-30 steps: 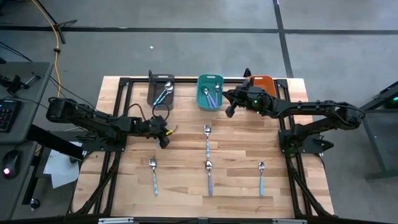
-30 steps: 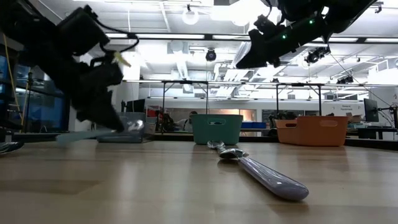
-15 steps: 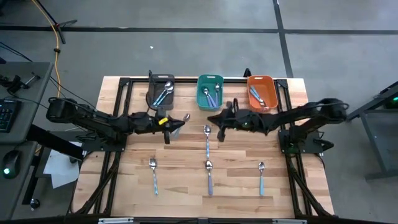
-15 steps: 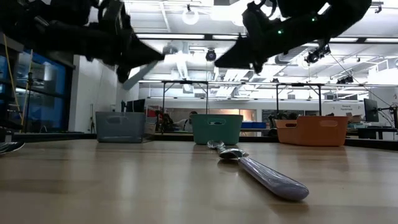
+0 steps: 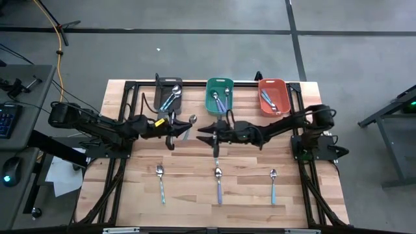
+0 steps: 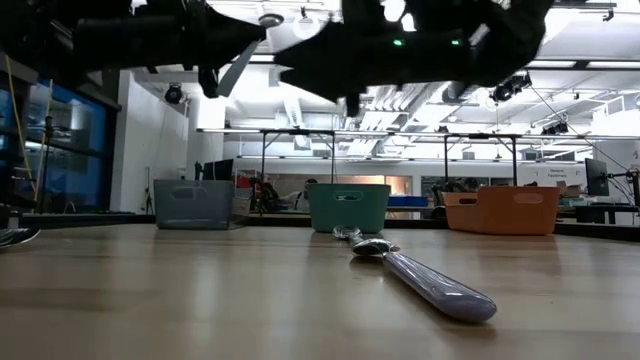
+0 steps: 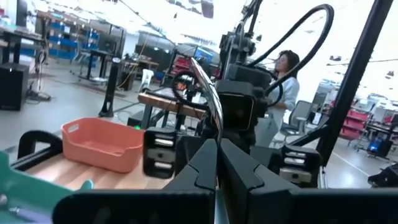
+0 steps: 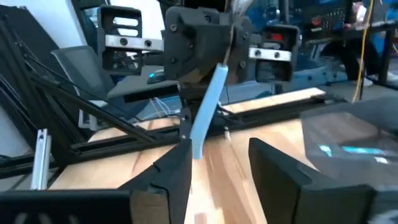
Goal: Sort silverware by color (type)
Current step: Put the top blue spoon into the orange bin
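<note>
While the left gripper (image 5: 174,128) hangs above the table (image 5: 130,188) in front of the dark grey bin (image 5: 167,95), its fingers are clamped on a light-blue-handled spoon (image 5: 188,125), bowl tilted toward the teal bin (image 5: 220,95). The right gripper (image 5: 209,132) faces it from just beside, fingers (image 8: 168,171) spread apart and holding nothing; the blue handle hangs just ahead of them in the right wrist view. Three spoons (image 5: 160,182) lie in a row nearer the front edge, a fourth is partly hidden under the right gripper. More spoons lie in all three bins, the orange bin (image 5: 273,96) included. No writing or label is legible anywhere.
</note>
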